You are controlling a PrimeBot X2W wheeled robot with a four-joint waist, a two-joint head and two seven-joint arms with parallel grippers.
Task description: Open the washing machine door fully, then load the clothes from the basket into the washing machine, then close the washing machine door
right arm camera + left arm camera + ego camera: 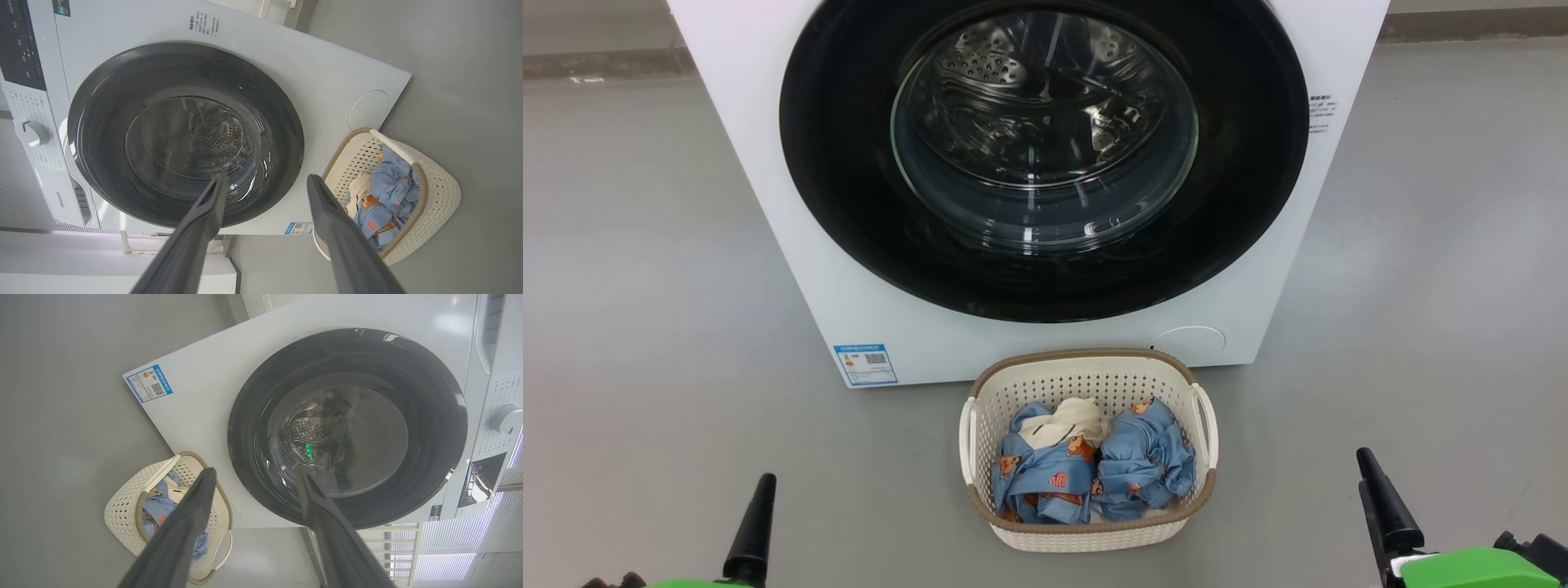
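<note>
Nearest, at the bottom corners of the head view, both grippers pointed away from the robot toward the machine. The left gripper (256, 473) had its two dark fingers spread wide with nothing between them, and the right gripper (266, 178) stood likewise apart and empty. Neither touched anything.

Between them and a little farther off, the basket (1086, 384) sat upright on the grey floor (645, 327), just in front of the washing machine (768, 204). Its handles were at its left and right ends, and its longer axis appeared to run left to right. The clothes (1143, 465) lay bunched inside: two blue bundles side by side, with a cream-white garment (1070, 420) tucked at the far side above the left one.

Beyond the basket, the washing machine door (849, 204) was shut flat against the white front and faced the robot squarely. Its black rim ringed the clear glass — the steel drum (1005, 65) showed through it. A blue label (866, 363) marked the machine's near lower-left corner, and a round white cover (1188, 343) sat at the lower right.
</note>
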